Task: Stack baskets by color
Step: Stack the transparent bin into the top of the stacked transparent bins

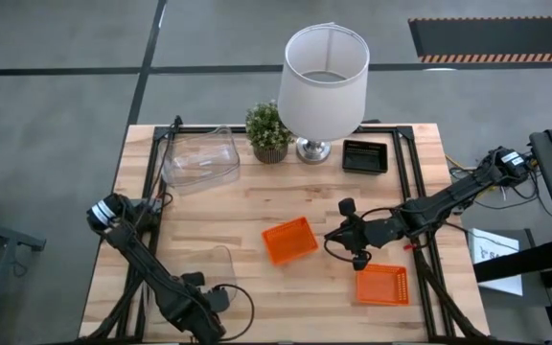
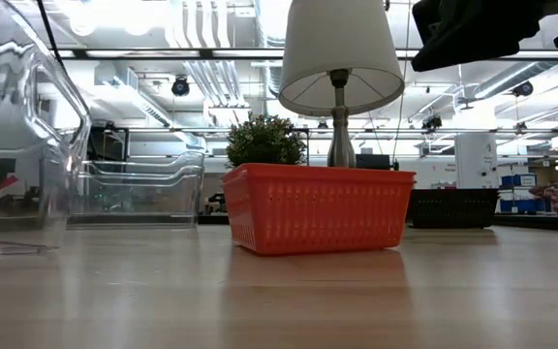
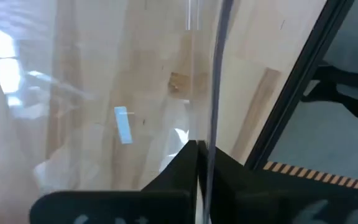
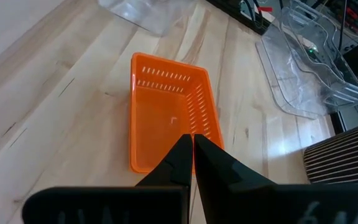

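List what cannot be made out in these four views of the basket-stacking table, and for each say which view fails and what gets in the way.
- Left gripper: shut on the clear bin wall; the bin's outline is too faint in the high view.
- Second orange basket: missing from the low view.
- Black basket: partly behind the orange basket in the low view; whether it is one or several is unclear.
- Right gripper: shut, holding nothing.
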Controlling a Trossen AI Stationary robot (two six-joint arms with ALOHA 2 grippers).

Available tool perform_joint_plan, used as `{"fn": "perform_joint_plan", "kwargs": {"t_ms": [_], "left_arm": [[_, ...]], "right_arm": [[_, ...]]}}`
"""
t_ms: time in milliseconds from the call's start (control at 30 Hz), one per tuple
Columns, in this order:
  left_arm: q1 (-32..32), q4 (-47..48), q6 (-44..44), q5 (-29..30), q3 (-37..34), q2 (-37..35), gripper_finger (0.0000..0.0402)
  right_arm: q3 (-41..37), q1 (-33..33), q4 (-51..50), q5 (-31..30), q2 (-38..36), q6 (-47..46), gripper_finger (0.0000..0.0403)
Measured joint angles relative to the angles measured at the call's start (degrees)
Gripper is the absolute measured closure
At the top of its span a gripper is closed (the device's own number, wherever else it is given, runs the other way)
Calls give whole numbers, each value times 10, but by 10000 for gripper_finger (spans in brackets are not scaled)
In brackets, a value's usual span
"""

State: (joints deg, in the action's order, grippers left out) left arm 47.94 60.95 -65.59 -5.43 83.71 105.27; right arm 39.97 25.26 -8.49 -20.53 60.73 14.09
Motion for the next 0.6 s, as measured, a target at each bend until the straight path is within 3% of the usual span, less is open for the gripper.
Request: {"fn": "perform_joint_plan", "kwargs": {"t_ms": [333, 600], "left_arm": [[-41, 106, -17, 18, 102, 0, 401], [-71, 198, 35, 107, 195, -1, 401]], "right_arm": [[0, 0, -23, 0, 0, 4, 394], [-1, 0, -38, 16, -10, 16, 394]]}}
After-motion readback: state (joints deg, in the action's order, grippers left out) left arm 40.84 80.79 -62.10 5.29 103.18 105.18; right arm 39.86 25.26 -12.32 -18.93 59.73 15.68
